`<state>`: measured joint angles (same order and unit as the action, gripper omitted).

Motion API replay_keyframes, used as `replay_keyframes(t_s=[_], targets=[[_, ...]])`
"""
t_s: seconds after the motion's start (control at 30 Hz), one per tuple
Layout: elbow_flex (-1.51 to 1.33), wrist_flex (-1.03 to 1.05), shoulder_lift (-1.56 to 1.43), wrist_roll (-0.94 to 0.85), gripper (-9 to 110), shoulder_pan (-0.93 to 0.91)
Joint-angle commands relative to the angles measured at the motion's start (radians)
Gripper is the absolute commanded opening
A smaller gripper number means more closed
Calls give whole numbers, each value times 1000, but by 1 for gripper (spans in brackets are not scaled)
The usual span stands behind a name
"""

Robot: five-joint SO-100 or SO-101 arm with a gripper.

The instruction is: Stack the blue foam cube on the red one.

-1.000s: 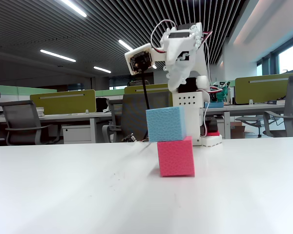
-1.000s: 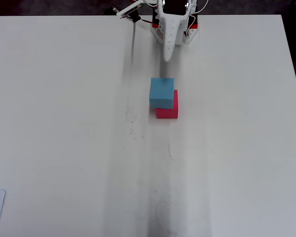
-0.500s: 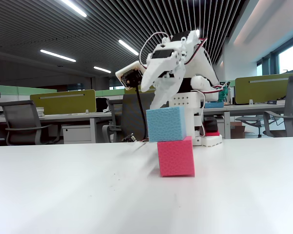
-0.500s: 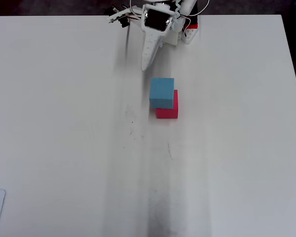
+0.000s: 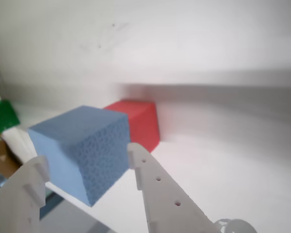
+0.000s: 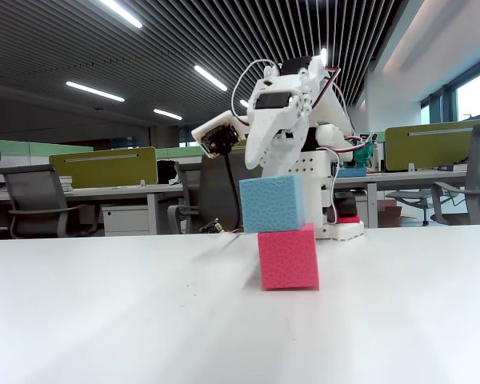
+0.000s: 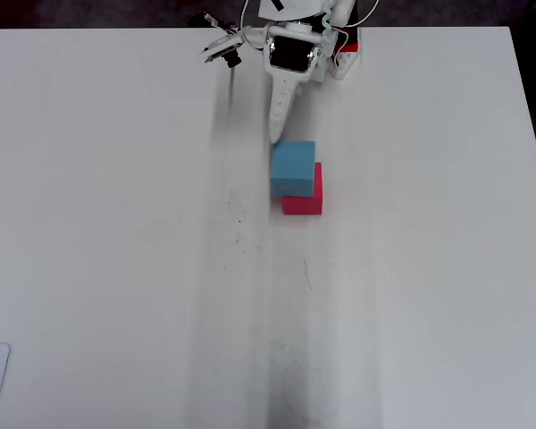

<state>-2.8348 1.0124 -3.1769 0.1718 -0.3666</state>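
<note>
The blue foam cube (image 6: 272, 203) sits on top of the red one (image 6: 289, 257), and the red one rests on the white tabletop (image 7: 116, 223). The stack is not square: in the overhead view the blue foam cube (image 7: 293, 167) is shifted up and to the left, so a strip of the red one (image 7: 305, 204) shows along its right and lower edges. In the fixed view the blue cube overhangs the red one on the left.

My pincer (image 5: 85, 162) has its fingers apart and is clamped on nothing. In the wrist view one white finger (image 5: 155, 187) stands just right of the blue foam cube (image 5: 80, 145), and the other finger (image 5: 19, 191) is at its left, with the cube's near corner showing between them; I cannot tell whether either finger touches the foam. The red one (image 5: 138, 121) lies beyond it.

From overhead my pincer (image 7: 276, 134) points down toward the blue cube's upper left corner, its tip just beside that edge. In the fixed view my pincer (image 6: 260, 164) hangs just above and behind the stack.
</note>
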Motion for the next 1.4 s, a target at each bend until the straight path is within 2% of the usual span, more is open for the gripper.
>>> replay_keyframes(t_s=[0.0,1.37], targets=[[2,-2,-9,0,20,23],[-44,-61,-8,0,22,77]])
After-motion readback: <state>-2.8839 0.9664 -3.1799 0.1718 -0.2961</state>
